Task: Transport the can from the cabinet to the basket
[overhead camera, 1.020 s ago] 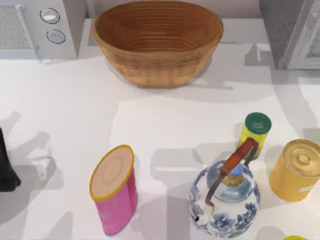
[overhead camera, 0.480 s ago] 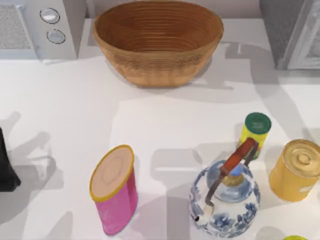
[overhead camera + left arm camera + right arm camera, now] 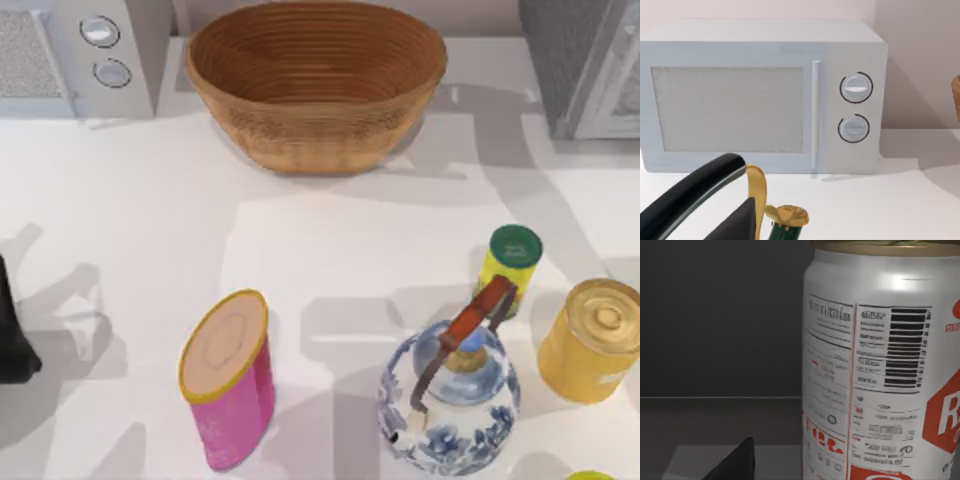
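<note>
Across the top view, the objects on the bench lay as they had half a second before; only the broad shadow near the cabinet had shifted, its edge lying differently over the back right of the bench. The cabinet stood at the back right corner, cut off by the frame edge, its paler door panel partly seen. The wicker basket sat at back centre, with the microwave to its left, also cropped.

Toward the front: pink canister with yellow rim, tilted; blue-and-white teapot with a red-brown handle; a small yellow bottle with green cap just behind the teapot; the yellow tin with gold lid at the right edge. A dark piece of the left arm was parked at the left edge of the bench.

Left wrist view: the microwave seen face-on, two round knobs, door shut. A dark fingertip of the left gripper was cut off at the frame edge, by a dark green, gold-trimmed object with a black handle; whether it was spread or closed, cannot tell.

Right wrist view: the can stood upright very close to the camera in a dark grey enclosure, cropped at top and side, silver with barcode and red label. A single black fingertip was seen beside it, apart from the can. State of the right gripper: cannot tell.
</note>
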